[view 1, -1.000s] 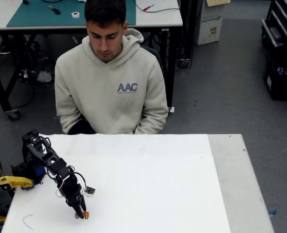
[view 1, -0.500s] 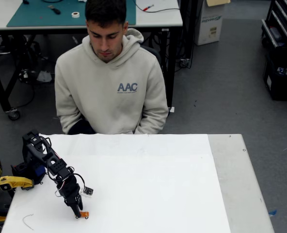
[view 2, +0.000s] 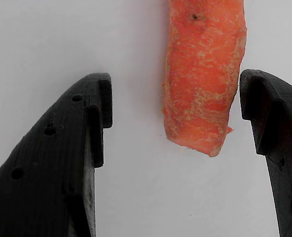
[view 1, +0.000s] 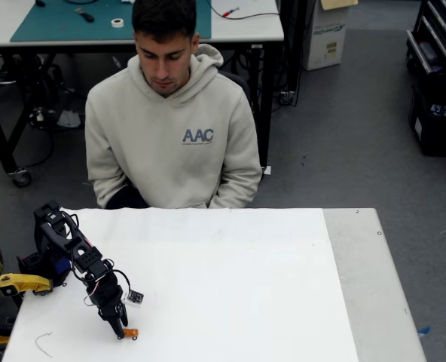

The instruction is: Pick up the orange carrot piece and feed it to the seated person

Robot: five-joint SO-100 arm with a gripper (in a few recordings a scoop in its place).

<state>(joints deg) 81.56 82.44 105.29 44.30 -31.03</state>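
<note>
- I see the white table top (view 1: 245, 286) spreading out under the pincer, with a bare grey strip (view 1: 374, 286) along its edge well to the right of the pincer in the fixed view.
- A yellow clamp-like object (view 1: 23, 283) sits at the table's edge, left of the pincer and a little above it in the fixed view.
- A thin bit of wire (view 1: 42, 343) lies on the white top, left of the pincer.
- Far beyond the pincer, I make out a bench with a green mat (view 1: 65, 23) and a roll of tape (view 1: 117, 23) on it.
- A cardboard box (view 1: 327, 34) stands on the grey floor, far up and to the right.
</note>
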